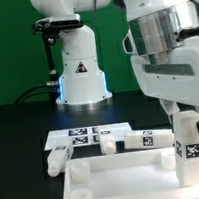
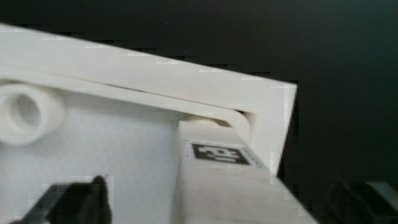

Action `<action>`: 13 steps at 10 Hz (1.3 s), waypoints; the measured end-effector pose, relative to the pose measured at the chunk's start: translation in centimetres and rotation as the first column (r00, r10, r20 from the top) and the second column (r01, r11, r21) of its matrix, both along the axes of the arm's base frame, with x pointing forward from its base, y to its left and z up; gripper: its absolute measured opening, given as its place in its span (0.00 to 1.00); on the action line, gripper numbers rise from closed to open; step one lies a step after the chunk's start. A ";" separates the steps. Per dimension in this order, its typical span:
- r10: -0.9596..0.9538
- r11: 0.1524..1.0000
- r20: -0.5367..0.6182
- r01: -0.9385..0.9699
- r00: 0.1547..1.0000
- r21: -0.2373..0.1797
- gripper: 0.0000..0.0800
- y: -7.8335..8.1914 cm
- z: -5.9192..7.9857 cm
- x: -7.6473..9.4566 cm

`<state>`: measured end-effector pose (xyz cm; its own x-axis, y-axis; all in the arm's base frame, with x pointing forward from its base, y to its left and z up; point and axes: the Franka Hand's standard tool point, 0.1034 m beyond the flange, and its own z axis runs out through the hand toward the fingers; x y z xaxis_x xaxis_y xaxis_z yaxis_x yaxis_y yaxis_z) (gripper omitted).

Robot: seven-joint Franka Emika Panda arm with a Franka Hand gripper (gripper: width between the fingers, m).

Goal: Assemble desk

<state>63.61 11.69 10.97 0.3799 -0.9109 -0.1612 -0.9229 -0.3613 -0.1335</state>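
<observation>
Desk panel [image 1: 117,174] lay rim-up on the black tabletop [image 1: 21,132], at the front of the exterior view, its long axis running from that view's left to its right. Next down in size, the corner leg [image 1: 190,145] stood upright at the panel's corner on the exterior view's right, long axis vertical, top end pointing straight up at my hand [image 2: 217,204]. That was the relation I watched: the hand sat directly above the leg, in line with its length, so I judged any lift-off should go straight up along that axis. Spare legs [image 1: 122,138] lay flat on the tabletop just beyond the panel. The hand was spread. In the wrist view both fingers [image 2: 71,203] stood wide apart, clear of the leg on either side, pinching nothing. Smaller still, an empty round socket [image 2: 22,110] faced up nearby, and the leg's tag sticker [image 2: 221,153] showed between the fingers.
</observation>
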 end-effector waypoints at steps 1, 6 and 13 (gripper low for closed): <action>0.151 0.988 0.033 -0.151 0.988 -0.015 0.80 0.1 0.1 0.2; 0.644 0.759 0.039 -0.632 0.764 -0.159 0.81 -0.4 0.4 0.2; 0.804 0.583 0.011 -0.785 0.594 -0.210 0.50 -0.7 0.1 0.3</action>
